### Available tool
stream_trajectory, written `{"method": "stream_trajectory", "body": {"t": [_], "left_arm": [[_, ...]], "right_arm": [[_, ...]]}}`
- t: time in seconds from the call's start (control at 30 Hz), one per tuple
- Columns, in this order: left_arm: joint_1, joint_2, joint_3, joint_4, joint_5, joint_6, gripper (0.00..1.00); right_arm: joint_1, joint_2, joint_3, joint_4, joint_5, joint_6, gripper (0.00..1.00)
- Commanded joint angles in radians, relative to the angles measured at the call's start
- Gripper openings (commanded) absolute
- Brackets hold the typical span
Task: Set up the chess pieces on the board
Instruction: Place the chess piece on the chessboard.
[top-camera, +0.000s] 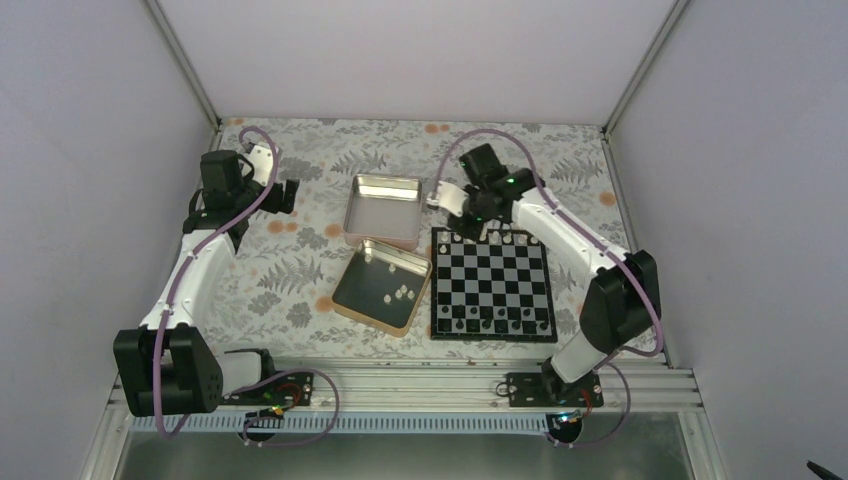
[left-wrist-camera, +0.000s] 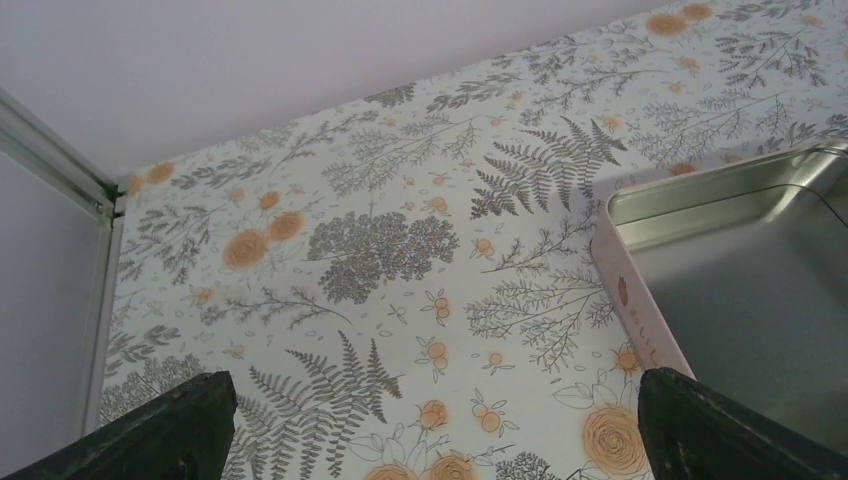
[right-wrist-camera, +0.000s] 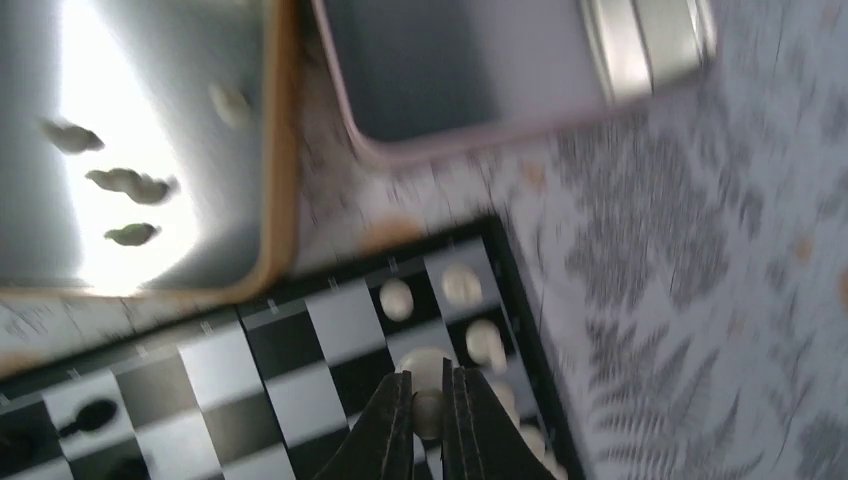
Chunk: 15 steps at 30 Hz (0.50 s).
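Wrist-only: chess piece in right tool

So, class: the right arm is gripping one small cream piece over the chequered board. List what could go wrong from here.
1. The right hand pinches a tiny cream-white chess piece well above other cream pieces standing on the black-and-silver chequered board; setting it down or opening could topple them.
2. This is near the board's black rim, so a released piece might roll off onto the floral tablecloth.
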Motion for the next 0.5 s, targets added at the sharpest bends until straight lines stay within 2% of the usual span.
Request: {"method": "stream_trajectory", "body": {"t": [0.0,0.13,0.47], "left_arm": [[0.004,0.002,0.006,0.006,0.025,0.003,1.00],[0.004,-0.001,0.006,0.003,0.028,0.004,1.00],[0.004,-0.007,0.005,0.000,0.021,0.004,1.00]], "right_arm": [[-0.093,-0.027,-0.117,0.022,-0.017,-0.030,0.04],[-0.136,-0.007,-0.166,0.070,-0.037,-0.039,0.04],[-0.142,0.174,-0.120,0.105,-0.086,-0.042,0.04]]}}
